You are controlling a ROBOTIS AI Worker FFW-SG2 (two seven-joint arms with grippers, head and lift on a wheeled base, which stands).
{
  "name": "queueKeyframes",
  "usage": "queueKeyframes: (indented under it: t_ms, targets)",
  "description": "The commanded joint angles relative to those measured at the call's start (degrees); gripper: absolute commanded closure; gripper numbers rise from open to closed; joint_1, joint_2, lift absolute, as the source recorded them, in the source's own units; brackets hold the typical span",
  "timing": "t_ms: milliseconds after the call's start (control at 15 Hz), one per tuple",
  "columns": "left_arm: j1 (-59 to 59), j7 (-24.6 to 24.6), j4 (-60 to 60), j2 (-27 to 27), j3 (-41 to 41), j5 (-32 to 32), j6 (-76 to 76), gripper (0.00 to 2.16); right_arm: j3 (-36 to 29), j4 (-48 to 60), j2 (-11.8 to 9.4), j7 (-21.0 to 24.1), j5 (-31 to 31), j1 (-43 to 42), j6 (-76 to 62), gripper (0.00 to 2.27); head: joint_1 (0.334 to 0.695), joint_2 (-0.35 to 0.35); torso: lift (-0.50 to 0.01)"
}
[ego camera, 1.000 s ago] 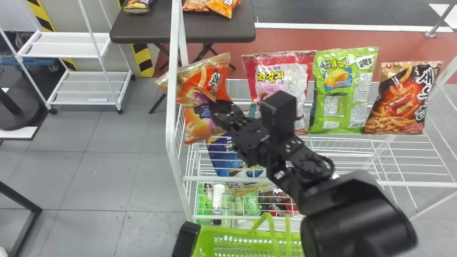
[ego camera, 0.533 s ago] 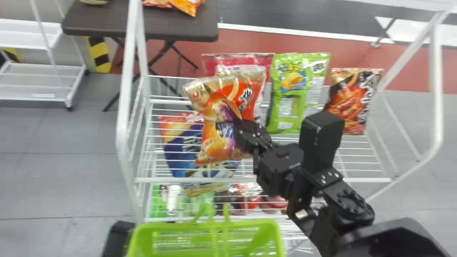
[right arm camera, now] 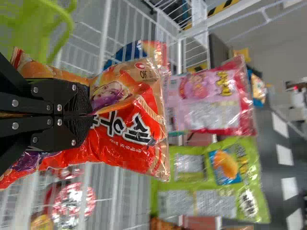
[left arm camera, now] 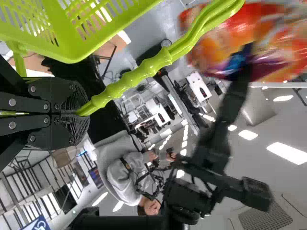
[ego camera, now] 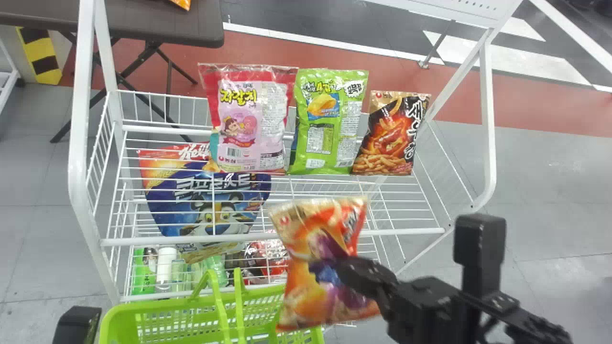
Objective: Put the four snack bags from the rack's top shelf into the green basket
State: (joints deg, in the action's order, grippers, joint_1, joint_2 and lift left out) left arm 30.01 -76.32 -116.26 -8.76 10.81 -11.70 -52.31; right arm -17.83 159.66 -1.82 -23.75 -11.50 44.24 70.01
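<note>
Grey floor lies around the white rack, whose top shelf bears the pink bag, green bag and dark bag. The orange bag hangs near the basket, its middle pinched in the right tool; the left tool is clamped on the basket's handle. These packs should be light and puffy, with slick film and crushable contents, so a gentle pinch of loose film near the middle suits them. A second ago the orange bag was up by the shelf's left end; it has come down toward the basket
</note>
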Motion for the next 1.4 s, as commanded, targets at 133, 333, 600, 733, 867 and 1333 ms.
queueKeyframes:
  t_ms: [133,333,600,733,867,1333]
  targets:
    - [0.04,0.03,0.06,0.58,0.08,0.10,0.32,1.58,-6.87,0.21,1.03,-4.81,-6.08,1.28,17.67,2.13,0.695,-0.350,0.000]
    - [0.04,0.12,-0.02,0.67,0.35,0.28,0.32,1.58,-3.44,-2.34,0.85,-6.04,-6.52,1.28,20.07,2.13,0.695,-0.350,0.000]
    - [0.66,-0.23,-0.46,0.67,0.17,0.28,0.84,1.58,3.24,-6.12,0.33,-5.34,-3.00,-0.12,18.55,1.08,0.695,-0.350,0.000]
    - [0.92,-0.41,-0.46,0.67,-0.09,0.28,1.02,1.58,3.50,-6.65,0.33,-5.52,-2.65,-0.47,15.38,0.00,0.695,-0.350,0.000]
    - [0.92,-0.50,-0.55,0.67,-0.09,0.28,1.19,1.58,3.68,-7.26,0.33,-5.96,-2.65,-0.47,9.23,0.03,0.695,-0.350,0.000]
    - [1.01,-0.50,-0.81,0.67,0.35,0.37,1.02,1.58,17.30,-25.10,0.41,7.76,8.07,-9.18,-44.56,0.07,0.695,-0.350,0.000]
